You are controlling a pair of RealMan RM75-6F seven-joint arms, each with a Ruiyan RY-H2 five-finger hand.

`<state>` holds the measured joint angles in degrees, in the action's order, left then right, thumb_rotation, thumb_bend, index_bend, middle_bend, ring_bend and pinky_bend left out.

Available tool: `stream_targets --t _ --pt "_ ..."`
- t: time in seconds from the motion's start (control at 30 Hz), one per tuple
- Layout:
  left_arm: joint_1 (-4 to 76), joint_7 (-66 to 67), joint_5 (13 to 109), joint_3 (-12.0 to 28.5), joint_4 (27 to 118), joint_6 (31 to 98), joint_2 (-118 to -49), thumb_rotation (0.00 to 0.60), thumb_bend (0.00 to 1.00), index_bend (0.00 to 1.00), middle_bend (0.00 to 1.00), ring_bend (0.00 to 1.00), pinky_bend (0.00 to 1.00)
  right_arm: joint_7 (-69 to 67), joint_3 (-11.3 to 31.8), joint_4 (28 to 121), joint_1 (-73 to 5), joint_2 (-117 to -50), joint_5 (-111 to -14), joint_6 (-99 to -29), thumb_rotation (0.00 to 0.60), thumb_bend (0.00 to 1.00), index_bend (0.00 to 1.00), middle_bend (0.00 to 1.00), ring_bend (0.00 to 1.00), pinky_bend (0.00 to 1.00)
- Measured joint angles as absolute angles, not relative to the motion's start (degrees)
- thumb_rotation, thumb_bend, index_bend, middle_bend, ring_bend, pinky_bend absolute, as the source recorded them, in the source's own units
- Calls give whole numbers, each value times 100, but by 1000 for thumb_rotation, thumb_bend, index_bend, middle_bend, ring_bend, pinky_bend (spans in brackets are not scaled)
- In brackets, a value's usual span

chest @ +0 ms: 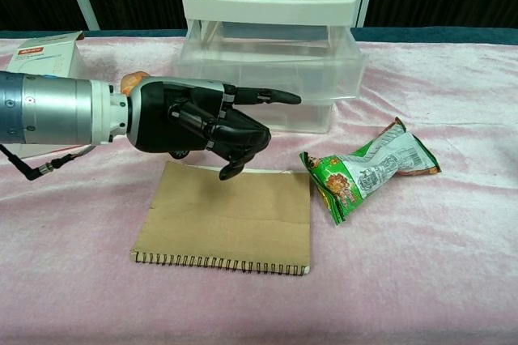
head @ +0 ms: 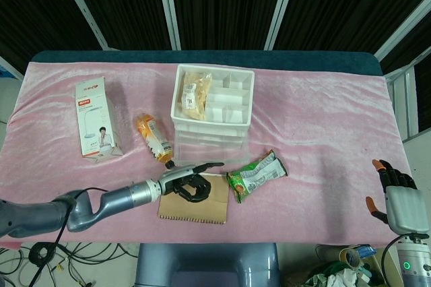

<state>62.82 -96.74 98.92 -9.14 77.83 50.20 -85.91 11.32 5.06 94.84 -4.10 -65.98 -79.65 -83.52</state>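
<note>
A white drawer unit (head: 212,115) (chest: 267,5) stands mid-table, and its middle clear drawer (chest: 275,66) (head: 205,137) juts out towards me. My left hand (head: 188,179) (chest: 198,118) hovers over the far edge of a brown spiral notebook (head: 195,203) (chest: 231,219). One finger points along the front of that drawer while the others are curled in, holding nothing. My right hand (head: 397,199) hangs off the table's near right corner, fingers apart and empty; only the head view shows it.
A green snack packet (head: 256,174) (chest: 372,171) lies right of the notebook. An orange bottle (head: 153,137) (chest: 133,82) lies left of the drawers, with a white lamp box (head: 94,117) (chest: 44,49) beyond it. A snack bag (head: 193,91) sits in the unit's top tray.
</note>
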Motion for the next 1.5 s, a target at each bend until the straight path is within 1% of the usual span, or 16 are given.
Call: stream_targets --t 0.63,0.77,0.8,0.83,0.9,0.93,0.97,1.07,1.13,1.23,1.33,1.43,1.5 --pt "6271 -9333 10002 -1085 7989 5207 -8553 600 422 0 649 612 622 1145 512 9488 -410 -6601 -7950 -8352 600 270 146 115 180 198" --pt "6263 -8987 10045 -1128 8064 5216 -8454 600 422 0 613 564 596 1142 509 9486 -410 -6600 -7956 -8352 600 270 146 115 180 198" --pt "6258 -8855 10048 -1135 8094 5213 -8418 600 422 0 596 543 585 1141 509 9486 -410 -6599 -7954 -8349 600 269 146 115 180 198" --pt "6250 -8697 10046 -1141 8128 5208 -8378 600 422 0 565 500 561 1140 508 9486 -411 -6598 -7952 -8344 600 269 146 115 180 198" --pt "6217 -8211 10026 -1150 8234 5190 -8269 600 420 0 512 420 502 1144 508 9486 -412 -6599 -7953 -8343 600 270 146 115 180 198" --pt "6199 -7953 10013 -1154 8294 5181 -8213 600 416 0 466 359 451 1149 507 9485 -412 -6599 -7955 -8346 600 270 146 115 180 198" --pt "6169 -7563 9993 -1162 8385 5167 -8125 600 409 0 439 328 424 1155 507 9484 -411 -6599 -7956 -8349 600 270 146 115 180 198" --pt "6054 -6372 9889 -1176 8696 5146 -7863 600 345 0 306 202 304 1161 514 9484 -408 -6602 -7941 -8356 600 270 147 115 180 198" --pt "5950 -5542 9789 -1181 8924 5162 -7688 600 323 0 270 174 276 1173 519 9484 -407 -6603 -7934 -8361 600 270 146 115 180 199" --pt "5701 -4067 9566 -1184 9362 5281 -7379 600 301 0 236 150 263 1186 521 9483 -405 -6606 -7937 -8373 600 270 146 115 180 198" --pt "5330 -2614 9315 -1198 9838 5571 -7051 600 280 0 215 138 259 1195 522 9484 -404 -6606 -7941 -8379 600 270 146 115 180 198" --pt "4766 -1268 9088 -1220 10263 6180 -6718 600 280 0 201 137 249 1204 514 9483 -404 -6606 -7968 -8389 600 270 146 115 180 198" --pt "4306 -482 8949 -1225 10500 6771 -6529 600 280 0 192 130 245 1207 510 9482 -404 -6607 -7979 -8391 600 270 146 115 180 198"
